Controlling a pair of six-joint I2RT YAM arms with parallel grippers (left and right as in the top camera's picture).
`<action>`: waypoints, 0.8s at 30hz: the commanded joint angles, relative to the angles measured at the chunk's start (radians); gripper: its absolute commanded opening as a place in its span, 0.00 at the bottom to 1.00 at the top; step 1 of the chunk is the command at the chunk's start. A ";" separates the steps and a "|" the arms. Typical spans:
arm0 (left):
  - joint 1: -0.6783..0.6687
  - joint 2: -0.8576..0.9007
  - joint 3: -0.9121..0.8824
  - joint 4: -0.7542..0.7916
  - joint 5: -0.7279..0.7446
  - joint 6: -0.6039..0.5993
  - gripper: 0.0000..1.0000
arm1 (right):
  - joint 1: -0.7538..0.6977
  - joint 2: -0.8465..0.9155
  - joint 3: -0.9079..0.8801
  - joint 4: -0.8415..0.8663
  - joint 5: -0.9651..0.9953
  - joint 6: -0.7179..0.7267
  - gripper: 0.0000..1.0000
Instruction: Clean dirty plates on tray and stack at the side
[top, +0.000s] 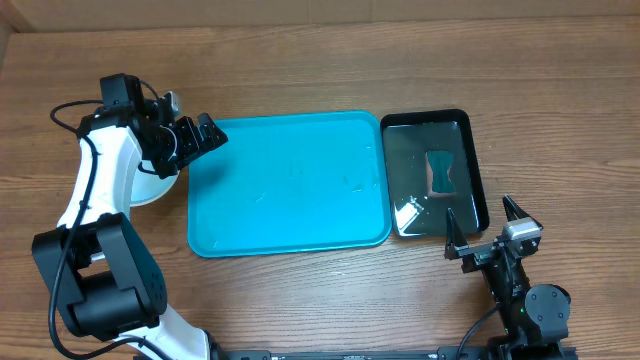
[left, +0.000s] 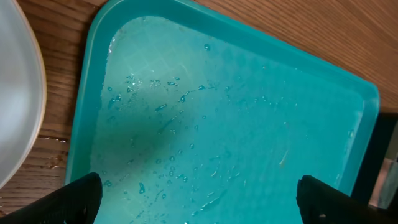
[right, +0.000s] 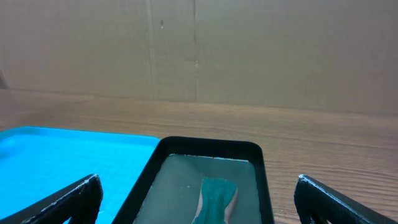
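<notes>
The turquoise tray (top: 290, 215) lies mid-table, wet with water drops and with no plate on it; it fills the left wrist view (left: 249, 93). A white plate (top: 150, 188) rests on the table just left of the tray, partly under my left arm; it also shows in the left wrist view (left: 15, 93). The yellow-green and blue plates cannot be made out. My left gripper (top: 208, 140) is open and empty above the tray's far-left corner (left: 199, 190). My right gripper (top: 479, 212) is open and empty near the front of the table (right: 198, 182).
A smaller glossy black tray (top: 478, 190) stands right of the turquoise tray and holds a teal-topped sponge (top: 441, 172), also seen in the right wrist view (right: 214, 196). A cardboard wall (right: 199, 50) stands behind the table.
</notes>
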 joint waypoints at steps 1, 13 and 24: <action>-0.024 -0.010 -0.005 0.003 -0.054 0.019 1.00 | -0.003 -0.012 -0.010 0.003 0.008 -0.004 1.00; -0.224 -0.286 -0.005 0.003 -0.263 0.019 1.00 | -0.003 -0.012 -0.010 0.003 0.008 -0.004 1.00; -0.304 -0.558 -0.006 0.003 -0.263 0.019 1.00 | -0.003 -0.012 -0.010 0.003 0.008 -0.004 1.00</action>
